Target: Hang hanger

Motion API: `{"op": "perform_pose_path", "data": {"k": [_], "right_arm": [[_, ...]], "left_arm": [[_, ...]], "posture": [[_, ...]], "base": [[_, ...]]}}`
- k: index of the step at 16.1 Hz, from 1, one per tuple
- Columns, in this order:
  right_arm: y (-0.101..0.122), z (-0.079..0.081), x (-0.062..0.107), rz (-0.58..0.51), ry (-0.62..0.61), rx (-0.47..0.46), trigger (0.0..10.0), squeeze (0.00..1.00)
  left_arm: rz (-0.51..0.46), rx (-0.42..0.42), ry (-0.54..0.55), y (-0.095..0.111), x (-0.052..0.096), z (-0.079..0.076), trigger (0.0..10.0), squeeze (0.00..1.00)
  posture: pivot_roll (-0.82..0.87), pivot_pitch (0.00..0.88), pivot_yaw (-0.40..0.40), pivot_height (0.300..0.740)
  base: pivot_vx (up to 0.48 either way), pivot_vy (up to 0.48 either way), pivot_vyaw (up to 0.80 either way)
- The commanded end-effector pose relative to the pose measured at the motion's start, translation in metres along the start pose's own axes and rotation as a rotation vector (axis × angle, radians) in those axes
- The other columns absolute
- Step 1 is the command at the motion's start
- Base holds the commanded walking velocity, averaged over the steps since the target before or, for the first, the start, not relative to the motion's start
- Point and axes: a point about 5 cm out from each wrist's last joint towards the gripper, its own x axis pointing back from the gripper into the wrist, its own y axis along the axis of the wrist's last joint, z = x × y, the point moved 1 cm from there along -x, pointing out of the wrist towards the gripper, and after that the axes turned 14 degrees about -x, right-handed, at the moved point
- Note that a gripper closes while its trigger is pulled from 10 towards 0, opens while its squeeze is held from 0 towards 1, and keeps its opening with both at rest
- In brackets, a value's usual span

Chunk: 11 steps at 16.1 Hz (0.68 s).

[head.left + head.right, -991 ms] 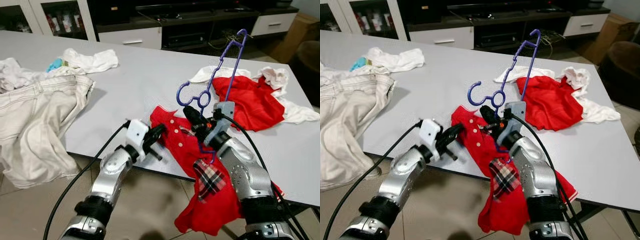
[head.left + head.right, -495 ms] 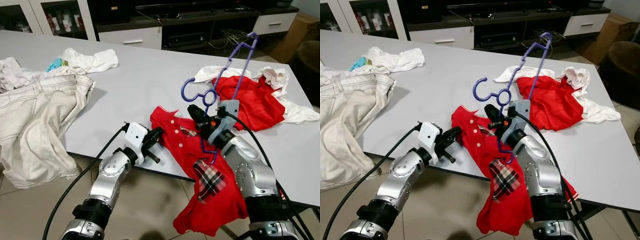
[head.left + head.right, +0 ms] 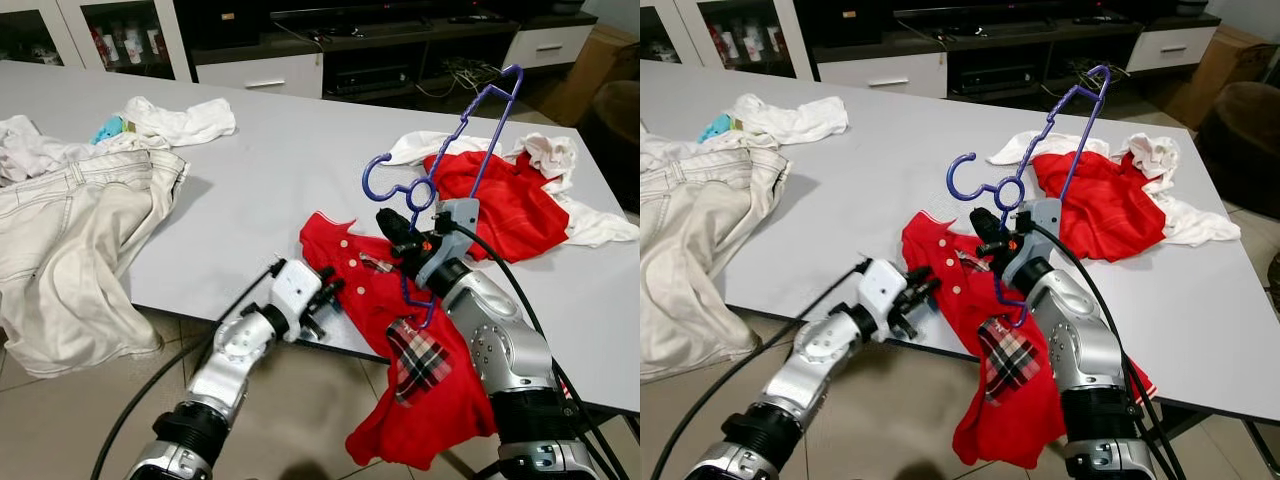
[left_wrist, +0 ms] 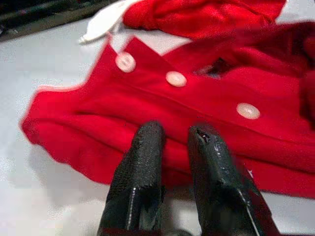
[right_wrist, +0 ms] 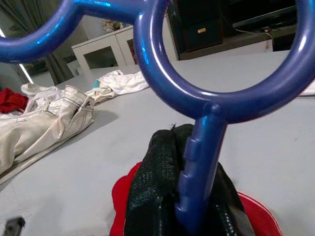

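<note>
Nearest the robot, the left gripper (image 3: 327, 296) sits at the front edge of the grey table (image 3: 270, 170), its two black fingers (image 4: 140, 162) set close together with only a narrow gap and nothing between them, their tips over the near edge of the red shirt (image 3: 365, 290). In the left wrist view the shirt's buttoned placket runs across, just beyond the fingertips, so the cloth lies straight ahead of that gripper and very near. The shirt spills over the table edge, its plaid patch hanging below. Just beyond, over the shirt, the right gripper (image 3: 400, 235) is clamped on the blue hanger (image 3: 440, 170), gripping the stem just below the ring under its hook. The hanger stands tilted in the air, its hook pointing toward the robot's left and its long frame rising up and away to the right, above a second red garment (image 3: 500, 205). Any threading into the shirt would likely need the left gripper, the nearer one, to lift the collar toward the hanger. Farther off lie beige trousers (image 3: 70, 230) and white cloths (image 3: 180, 120).
</note>
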Motion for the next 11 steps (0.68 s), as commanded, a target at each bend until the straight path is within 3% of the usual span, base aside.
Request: {"op": "perform_pose_path", "data": {"k": [1, 4, 5, 8, 9, 10, 11], "right_arm": [[0.003, -0.001, 0.0, -0.005, -0.007, -0.011, 10.0, 0.0], [0.002, 0.0, 0.001, -0.002, -0.003, -0.012, 10.0, 0.0], [0.001, 0.001, 0.001, 0.0, -0.001, -0.013, 10.0, 0.0], [-0.001, 0.003, 0.002, 0.008, 0.008, -0.021, 10.0, 0.0], [-0.002, 0.004, 0.002, 0.012, 0.012, -0.021, 10.0, 0.0], [-0.003, 0.005, 0.002, 0.017, 0.02, -0.022, 10.0, 0.0], [-0.003, 0.006, 0.002, 0.016, 0.021, -0.022, 10.0, 0.0]], "left_arm": [[0.002, -0.024, -0.007, 0.002, -0.005, -0.001, 10.0, 0.0], [-0.053, -0.021, 0.031, 0.013, -0.014, 0.003, 10.0, 0.0], [-0.09, 0.006, 0.048, 0.019, -0.016, 0.006, 10.0, 1.0], [-0.109, -0.039, 0.116, 0.025, -0.022, 0.012, 10.0, 1.0], [-0.107, -0.038, 0.123, 0.026, -0.024, 0.013, 10.0, 0.92], [-0.085, -0.04, 0.112, 0.027, -0.03, 0.012, 10.0, 0.0], [-0.051, -0.053, 0.092, 0.024, -0.033, 0.01, 10.0, 0.0]], "posture": [[-0.07, 0.0, 0.0, 0.74], [-0.07, 0.0, 0.0, 0.74], [-0.08, 0.0, 0.001, 0.74], [-0.08, 0.0, 0.002, 0.74], [-0.08, 0.0, 0.002, 0.74], [-0.08, 0.0, 0.002, 0.74], [-0.08, 0.0, 0.002, 0.74]], "base": [[0.0, 0.0, 0.0], [0.0, 0.0, 0.0], [0.0, 0.0, 0.0], [0.0, 0.0, 0.0], [0.0, 0.0, 0.0], [0.0, 0.0, 0.0], [0.0, 0.0, 0.0]]}}
